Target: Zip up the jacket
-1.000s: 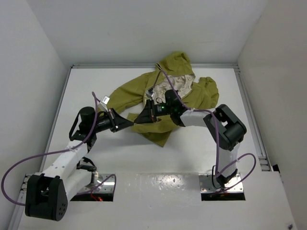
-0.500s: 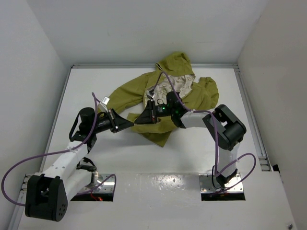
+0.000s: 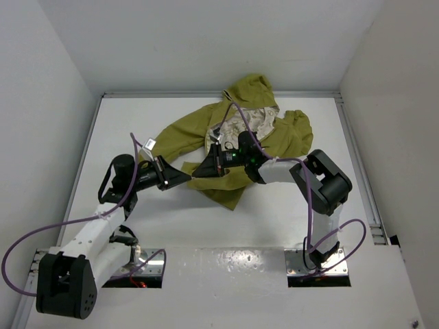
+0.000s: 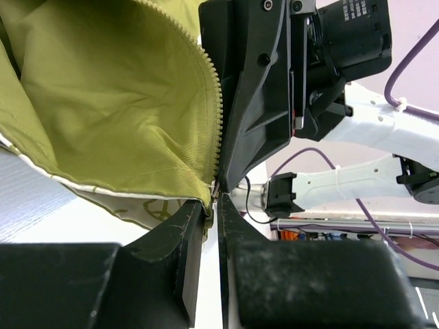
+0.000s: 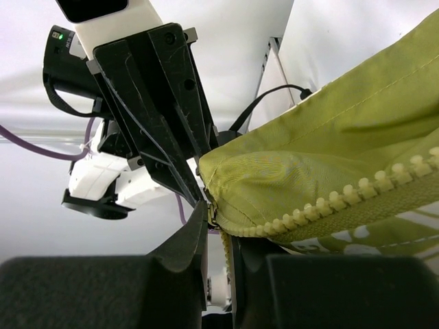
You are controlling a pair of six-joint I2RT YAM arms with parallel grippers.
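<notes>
Jacket (image 3: 182,133): olive-green, lying crumpled and open on the far middle of the white table (image 3: 274,219), with its hood (image 3: 252,88) pointing at the far wall.
Lining (image 3: 255,122): cream with a green print, showing where the front is lying open below the hood.
Near hem: trailing toward the near left, where the two grippers are meeting nose to nose.
Left gripper (image 3: 186,177): reaching in from the left, its fingers drawn together and pinching the bottom corner of the jacket's front edge, right at the lower end of the zipper teeth (image 4: 217,110).
Right gripper (image 3: 203,171): reaching in from the right, just beside the left one, its fingers clamping the folded green edge where a pale row of teeth is ending.
Zipper: the teeth are running unjoined along the fabric edge in both wrist views. A small metal piece is sitting at the bottom end between the left fingertips, too small to make out.
</notes>
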